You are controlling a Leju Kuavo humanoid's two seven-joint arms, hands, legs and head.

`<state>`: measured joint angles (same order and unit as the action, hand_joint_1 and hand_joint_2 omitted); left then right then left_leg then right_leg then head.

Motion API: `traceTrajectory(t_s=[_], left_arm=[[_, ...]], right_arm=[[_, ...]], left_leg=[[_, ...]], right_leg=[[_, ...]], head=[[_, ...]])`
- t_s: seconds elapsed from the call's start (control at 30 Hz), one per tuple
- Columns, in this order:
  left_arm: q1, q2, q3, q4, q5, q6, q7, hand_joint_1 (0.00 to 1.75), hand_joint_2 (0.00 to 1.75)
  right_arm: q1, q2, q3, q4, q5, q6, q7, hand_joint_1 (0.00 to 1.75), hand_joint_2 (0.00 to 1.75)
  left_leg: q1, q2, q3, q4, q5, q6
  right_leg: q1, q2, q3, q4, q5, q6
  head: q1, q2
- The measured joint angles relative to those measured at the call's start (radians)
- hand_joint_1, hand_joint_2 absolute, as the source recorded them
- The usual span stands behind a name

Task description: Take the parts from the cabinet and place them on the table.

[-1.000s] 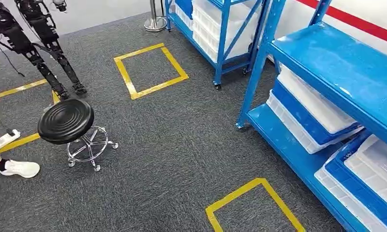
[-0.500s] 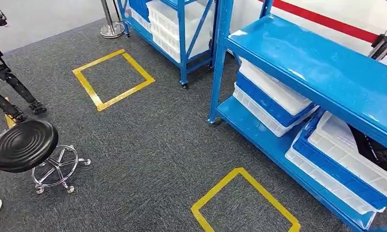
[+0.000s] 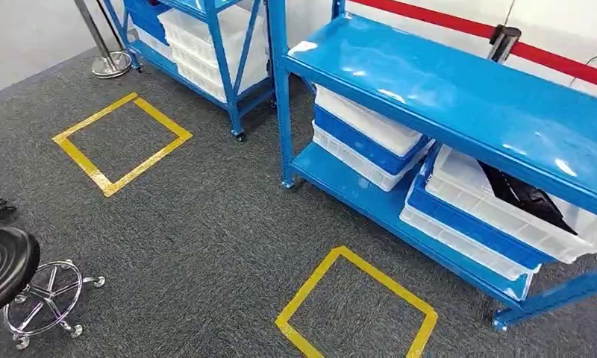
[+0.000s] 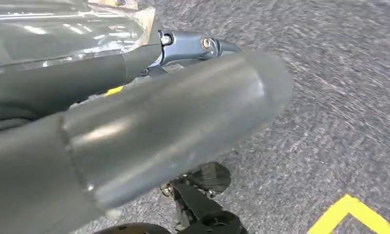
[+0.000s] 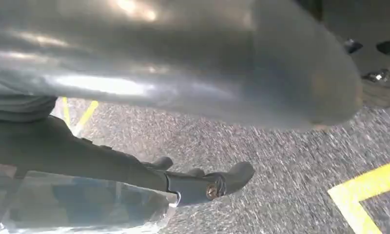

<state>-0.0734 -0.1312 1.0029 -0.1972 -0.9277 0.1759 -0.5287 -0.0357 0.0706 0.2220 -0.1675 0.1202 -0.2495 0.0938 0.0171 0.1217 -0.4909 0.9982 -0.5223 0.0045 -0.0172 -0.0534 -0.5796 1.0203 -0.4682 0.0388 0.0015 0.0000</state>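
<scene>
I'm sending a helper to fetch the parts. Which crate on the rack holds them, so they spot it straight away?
Start at the large blue metal shelf rack nearest the camera and look at its bottom shelf. Two stacks of white and blue plastic crates sit there: take the right-hand stack. Its top white crate holds a dark black part, unlike the left-hand stack.

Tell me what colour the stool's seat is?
Black. The stool's seat shows best in the head view.
</scene>
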Motion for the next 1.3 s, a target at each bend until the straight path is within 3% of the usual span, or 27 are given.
traceTrajectory(t_s=[0.03, 0.1, 0.13, 0.2, 0.23, 0.27, 0.33, 0.37, 0.4, 0.47, 0.53, 0.57, 0.6, 0.63, 0.7, 0.73, 0.77, 0.83, 0.87, 0.9, 1.03, 1.07, 1.13, 1.17, 1.23, 1.27, 1.3], left_arm=[[-0.003, 0.000, 0.000, 0.000, -0.002, 0.000, 0.000, 0.00, 0.00], [-0.002, 0.000, 0.000, 0.000, -0.005, -0.001, 0.003, 0.00, 0.00], [-0.002, 0.000, 0.000, 0.000, -0.006, -0.002, 0.005, 0.00, 0.00], [0.004, -0.001, 0.000, 0.000, -0.006, -0.002, 0.008, 0.00, 0.00], [0.005, -0.001, 0.000, 0.000, -0.006, -0.002, 0.009, 0.00, 0.00], [0.006, -0.001, 0.000, 0.000, -0.006, -0.001, 0.010, 0.00, 0.00], [0.005, -0.001, 0.000, 0.000, -0.006, -0.001, 0.010, 0.00, 0.00], [0.005, -0.001, 0.000, 0.000, -0.007, -0.001, 0.010, 0.00, 0.00], [0.005, -0.001, 0.000, 0.000, -0.008, -0.001, 0.010, 0.00, 0.00], [0.004, -0.001, 0.000, 0.000, -0.015, -0.002, 0.009, 0.00, 0.00], [0.002, -0.001, 0.000, 0.000, -0.016, -0.004, 0.008, 0.00, 0.00], [0.001, -0.004, 0.000, 0.000, -0.016, -0.005, 0.008, 0.00, 0.00], [0.002, -0.003, 0.000, 0.000, -0.016, -0.007, 0.007, 0.00, 0.00], [0.003, -0.003, 0.000, 0.000, -0.016, -0.007, 0.007, 0.00, 0.00], [0.005, -0.002, 0.000, 0.000, -0.017, -0.007, 0.007, 0.00, 0.00], [0.005, -0.002, 0.000, 0.000, -0.017, -0.007, 0.008, 0.00, 0.00], [0.005, -0.002, 0.000, 0.000, -0.017, -0.007, 0.008, 0.00, 0.00], [0.004, -0.003, 0.000, 0.000, -0.018, -0.008, 0.008, 0.00, 0.00], [0.004, -0.003, 0.000, 0.000, -0.018, -0.008, 0.008, 0.00, 0.00], [0.004, -0.002, 0.000, -0.001, -0.018, -0.007, 0.008, 0.00, 0.00], [-0.002, -0.002, 0.000, -0.001, -0.018, -0.007, 0.009, 0.00, 0.00], [-0.004, -0.002, 0.000, -0.001, -0.018, -0.007, 0.009, 0.00, 0.00], [-0.004, -0.002, 0.000, -0.001, -0.017, -0.006, 0.010, 0.00, 0.00], [-0.002, -0.003, 0.000, 0.000, -0.017, -0.007, 0.010, 0.00, 0.00], [0.004, -0.002, 0.000, 0.000, -0.016, -0.005, 0.010, 0.00, 0.00], [0.005, -0.002, 0.000, 0.000, -0.015, -0.004, 0.010, 0.00, 0.00], [0.005, -0.002, 0.000, 0.000, -0.015, -0.004, 0.010, 0.00, 0.00]], right_arm=[[-0.001, -0.001, 0.000, 0.000, 0.000, 0.000, 0.000, 0.00, 0.00], [0.001, -0.002, 0.000, 0.000, 0.000, 0.000, 0.000, 0.00, 0.00], [0.001, -0.003, 0.000, 0.000, 0.000, 0.000, 0.000, 0.00, 0.00], [0.001, -0.002, 0.000, 0.000, 0.001, 0.000, 0.000, 0.00, 0.00], [0.001, -0.002, 0.000, 0.000, 0.003, 0.000, 0.000, 0.00, 0.00], [0.003, -0.004, 0.000, 0.000, 0.003, 0.000, 0.000, 0.00, 0.00], [0.004, -0.005, 0.000, 0.000, 0.003, 0.000, 0.002, 0.00, 0.00], [0.003, -0.005, 0.000, 0.000, 0.003, 0.000, 0.002, 0.00, 0.00], [0.001, -0.004, 0.000, 0.000, 0.003, 0.000, 0.002, 0.00, 0.00], [0.000, -0.004, 0.000, 0.000, 0.002, 0.000, 0.003, 0.00, 0.00], [0.007, -0.005, 0.000, 0.000, 0.000, 0.000, 0.003, 0.00, 0.00], [0.007, -0.006, 0.000, 0.001, 0.000, 0.000, 0.003, 0.00, 0.00], [0.006, -0.005, 0.000, 0.001, -0.001, 0.000, 0.003, 0.00, 0.00], [0.004, -0.005, 0.000, 0.001, -0.003, 0.000, 0.003, 0.00, 0.00], [0.004, -0.005, 0.000, 0.001, -0.003, 0.000, 0.003, 0.00, 0.00], [0.004, -0.004, 0.000, 0.001, -0.004, 0.000, 0.003, 0.00, 0.00], [0.006, -0.004, 0.000, 0.001, -0.005, 0.000, 0.003, 0.00, 0.00], [0.009, -0.005, -0.001, 0.001, -0.005, 0.000, 0.003, 0.00, 0.00], [0.009, -0.005, -0.001, 0.001, -0.005, 0.000, 0.003, 0.00, 0.00], [0.006, -0.003, -0.001, 0.001, -0.006, 0.000, 0.003, 0.00, 0.00], [0.006, -0.003, -0.001, 0.001, -0.006, -0.001, 0.003, 0.00, 0.00], [0.006, -0.003, -0.001, 0.001, -0.005, -0.001, 0.003, 0.00, 0.00], [0.005, -0.004, -0.001, 0.001, -0.003, -0.001, 0.003, 0.00, 0.00], [0.004, -0.004, -0.001, 0.001, 0.000, 0.000, 0.003, 0.00, 0.00], [0.004, -0.004, -0.001, 0.001, 0.003, 0.000, 0.003, 0.00, 0.00], [0.005, -0.004, 0.000, 0.001, 0.003, 0.001, 0.003, 0.00, 0.00], [0.006, -0.004, -0.001, 0.001, 0.004, 0.001, 0.003, 0.00, 0.00]], left_leg=[[0.005, 0.010, 0.005, 0.000, -0.006, -0.008], [0.013, -0.080, -0.017, 0.062, -0.054, -0.014], [0.013, -0.104, -0.052, 0.135, -0.096, -0.012], [0.013, -0.121, -0.133, 0.292, -0.159, -0.012], [0.013, -0.122, -0.155, 0.323, -0.153, -0.011], [0.013, -0.123, -0.151, 0.301, -0.124, -0.009], [0.013, -0.134, -0.093, 0.163, -0.033, -0.001], [0.015, -0.161, -0.056, 0.082, 0.006, 0.002], [0.013, -0.215, -0.038, 0.034, 0.004, 0.003], [0.007, -0.188, -0.041, 0.030, 0.009, 0.007], [-0.001, -0.168, -0.037, 0.022, 0.016, 0.023], [0.011, -0.153, -0.035, 0.008, 0.029, 0.035], [0.004, -0.144, -0.033, 0.001, 0.030, 0.041], [0.003, -0.125, -0.034, 0.001, 0.032, 0.046], [-0.003, -0.094, -0.037, 0.001, 0.030, 0.047], [-0.003, -0.079, -0.038, 0.002, 0.030, 0.047], [-0.003, -0.066, -0.038, 0.002, 0.029, 0.045], [-0.001, -0.044, -0.034, 0.002, 0.024, 0.038], [0.000, -0.034, -0.029, 0.004, 0.020, 0.032], [-0.008, -0.022, -0.024, 0.005, 0.014, 0.023], [-0.002, 0.017, 0.000, 0.000, 0.003, 0.002], [0.002, 0.020, 0.001, 0.002, -0.005, -0.008], [0.009, -0.083, -0.027, 0.084, -0.066, -0.013], [0.009, -0.106, -0.063, 0.162, -0.108, -0.012], [0.008, -0.120, -0.135, 0.303, -0.158, -0.011], [0.008, -0.122, -0.149, 0.316, -0.144, -0.008], [0.008, -0.123, -0.140, 0.282, -0.109, -0.005]], right_leg=[[-0.007, 0.014, 0.005, -0.004, 0.002, -0.012], [-0.016, 0.034, 0.008, -0.006, 0.005, -0.027], [-0.012, 0.042, 0.007, -0.006, 0.006, -0.039], [-0.003, 0.070, 0.004, -0.006, 0.007, -0.044], [0.001, 0.087, 0.005, -0.006, 0.007, -0.044], [0.002, 0.101, 0.007, -0.006, 0.007, -0.044], [0.002, 0.128, 0.013, -0.006, 0.007, -0.043], [0.001, 0.140, 0.014, -0.006, 0.008, -0.042], [0.009, 0.150, 0.012, -0.002, 0.009, -0.038], [0.006, 0.165, 0.001, -0.004, 0.013, -0.025], [0.004, 0.186, -0.014, -0.011, 0.020, -0.008], [0.008, 0.172, -0.014, 0.003, 0.016, -0.007], [0.010, 0.117, -0.034, 0.035, -0.008, -0.011], [0.009, 0.087, -0.074, 0.111, -0.053, -0.021], [0.004, 0.071, -0.142, 0.254, -0.112, -0.023], [0.002, 0.068, -0.160, 0.296, -0.119, -0.016], [-0.001, 0.065, -0.150, 0.283, -0.110, -0.007], [-0.009, 0.047, -0.068, 0.139, -0.056, 0.018], [-0.014, 0.013, -0.015, 0.046, -0.029, 0.027], [-0.011, -0.045, 0.008, -0.004, -0.016, 0.019], [0.006, -0.001, 0.007, -0.006, -0.011, -0.008], [-0.007, 0.013, 0.026, -0.009, -0.007, -0.018], [-0.011, 0.034, 0.023, -0.010, -0.004, -0.034], [-0.008, 0.046, 0.021, -0.010, -0.004, -0.039], [-0.002, 0.078, 0.021, -0.009, -0.004, -0.040], [0.000, 0.094, 0.023, -0.009, -0.004, -0.040], [0.001, 0.108, 0.025, -0.009, -0.004, -0.040]], head=[[0.000, 0.000], [-0.008, 0.000], [-0.007, 0.000], [-0.007, 0.000], [-0.008, 0.000], [-0.008, 0.000], [-0.008, 0.000], [-0.008, 0.000], [-0.008, 0.000], [-0.007, 0.000], [-0.007, 0.000], [-0.005, 0.000], [-0.004, 0.000], [0.005, 0.000], [0.003, 0.000], [0.005, 0.000], [0.004, 0.000], [0.004, 0.000], [0.005, 0.000], [0.007, 0.000], [0.001, 0.000], [0.003, 0.000], [-0.010, 0.000], [-0.009, 0.000], [-0.010, 0.000], [-0.010, 0.000], [-0.010, 0.000]])
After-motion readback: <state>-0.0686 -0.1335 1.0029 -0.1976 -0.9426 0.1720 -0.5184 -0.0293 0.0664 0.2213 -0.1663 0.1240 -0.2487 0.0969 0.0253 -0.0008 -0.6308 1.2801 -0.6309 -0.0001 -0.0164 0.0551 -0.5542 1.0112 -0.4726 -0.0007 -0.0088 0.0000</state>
